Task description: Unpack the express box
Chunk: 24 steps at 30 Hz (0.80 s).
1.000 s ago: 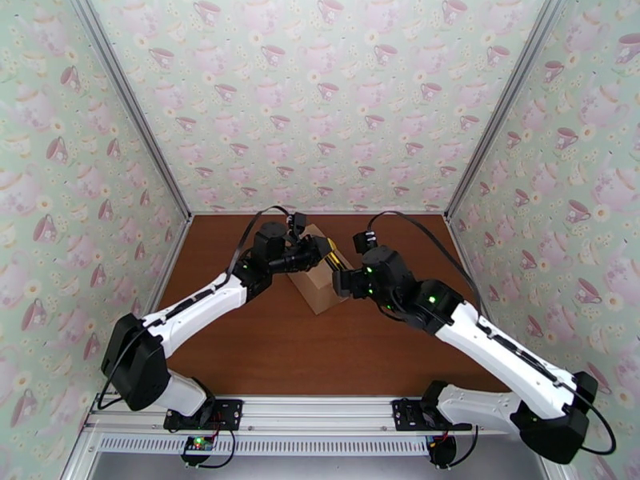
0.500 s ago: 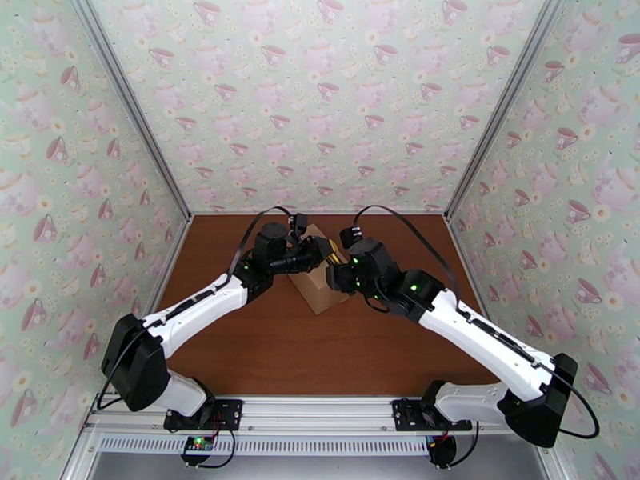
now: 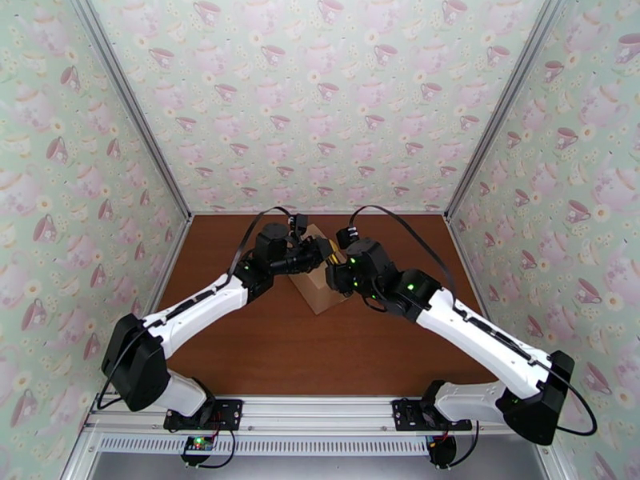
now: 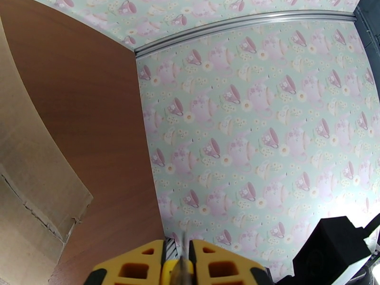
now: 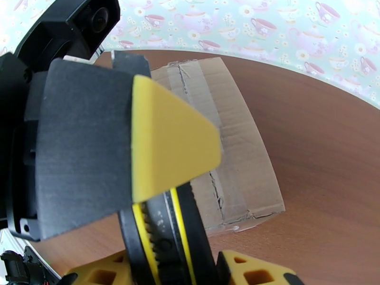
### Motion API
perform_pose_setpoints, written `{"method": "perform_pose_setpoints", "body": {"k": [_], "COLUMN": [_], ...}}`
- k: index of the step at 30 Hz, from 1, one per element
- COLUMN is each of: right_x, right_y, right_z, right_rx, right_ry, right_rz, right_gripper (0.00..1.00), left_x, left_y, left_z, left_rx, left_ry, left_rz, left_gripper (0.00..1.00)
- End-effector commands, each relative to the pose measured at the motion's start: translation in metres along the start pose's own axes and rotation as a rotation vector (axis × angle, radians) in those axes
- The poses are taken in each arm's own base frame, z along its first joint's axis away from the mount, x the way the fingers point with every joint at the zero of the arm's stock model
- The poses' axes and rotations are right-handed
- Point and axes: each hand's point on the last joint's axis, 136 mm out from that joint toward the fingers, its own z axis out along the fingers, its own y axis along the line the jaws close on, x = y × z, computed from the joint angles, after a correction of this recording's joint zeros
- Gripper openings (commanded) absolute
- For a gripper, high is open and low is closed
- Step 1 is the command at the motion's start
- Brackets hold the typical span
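Cardboard, brown and plain, the express box (image 3: 314, 292) sits towards the middle of the worktop's (image 3: 264, 354) far edge, the left gripper (image 4: 178, 256) shut above it, not holding it, the right gripper's (image 5: 173, 270) jaws half apart around a black-and-yellow disc (image 5: 164, 224), grip unclear
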Motion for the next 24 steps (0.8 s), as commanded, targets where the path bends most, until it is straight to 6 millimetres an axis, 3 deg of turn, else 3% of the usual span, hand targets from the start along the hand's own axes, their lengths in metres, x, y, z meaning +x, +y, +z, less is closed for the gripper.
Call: {"method": "perform_pose_setpoints", "body": {"k": [1, 3, 10, 16, 19, 22, 24], "right_x": [-0.007, -0.007, -0.008, -0.007, -0.006, -0.004, 0.000], "right_y": [-0.004, -0.003, -0.007, -0.011, -0.012, -0.013, -0.014], "right_z": [0.001, 0.001, -0.001, -0.003, -0.003, -0.003, -0.002], "right_rx": [0.020, 0.020, 0.037, 0.055, 0.063, 0.069, 0.073], "right_ry": [-0.020, -0.018, -0.023, -0.022, -0.016, -0.006, 0.005], "right_rz": [0.011, 0.010, 0.009, 0.007, 0.006, 0.002, -0.001], "right_gripper": [0.57, 0.52, 0.21, 0.10, 0.07, 0.04, 0.01], "left_x": [-0.011, -0.012, -0.013, -0.014, -0.014, -0.015, -0.016], "left_y": [-0.039, -0.039, -0.036, -0.037, -0.039, -0.040, -0.041], "left_z": [-0.012, -0.012, -0.012, -0.012, -0.012, -0.013, -0.015], "left_rx": [0.088, 0.088, 0.079, 0.077, 0.076, 0.076, 0.076], "left_ry": [-0.051, -0.055, -0.059, -0.064, -0.061, -0.065, -0.066], "left_rz": [0.038, 0.039, 0.039, 0.038, 0.038, 0.037, 0.036], "left_gripper": [0.00, 0.00, 0.00, 0.00, 0.15, 0.42, 0.51]}}
